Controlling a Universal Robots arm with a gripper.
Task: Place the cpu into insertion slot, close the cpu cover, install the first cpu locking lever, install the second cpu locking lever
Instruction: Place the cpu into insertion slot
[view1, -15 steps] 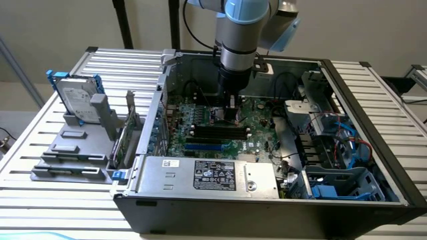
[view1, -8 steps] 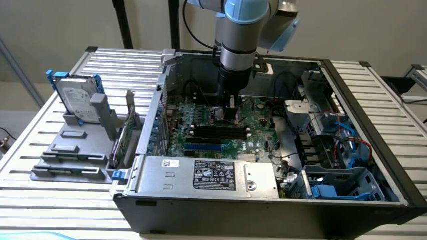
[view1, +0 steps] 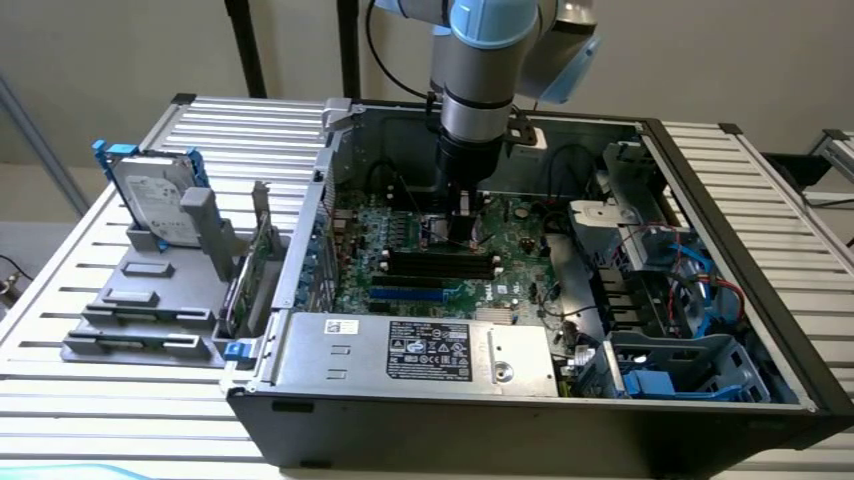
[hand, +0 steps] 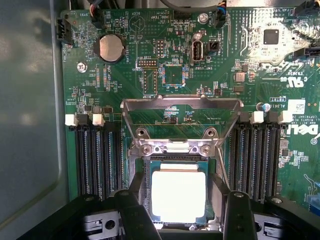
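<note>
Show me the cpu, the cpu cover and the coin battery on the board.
cpu (hand: 178, 196): wrist view, middle of its metal top.
cpu cover (hand: 182, 103): wrist view, bar of the open frame opposite the hinge.
coin battery (hand: 111, 48): wrist view, centre of its round face.

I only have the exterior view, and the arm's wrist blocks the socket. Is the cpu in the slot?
Observer: Yes. In the wrist view the cpu lies flat inside the socket, metal top up.
Operator: Is the gripper clamped on it?
Observer: No. The gripper is open. Its fingers stand on either side of the cpu, and a gap shows on at least one side.
Operator: And the cpu cover?
Observer: The cpu cover is not closed. It lies swung back beyond the socket, and its window shows bare board.
</note>
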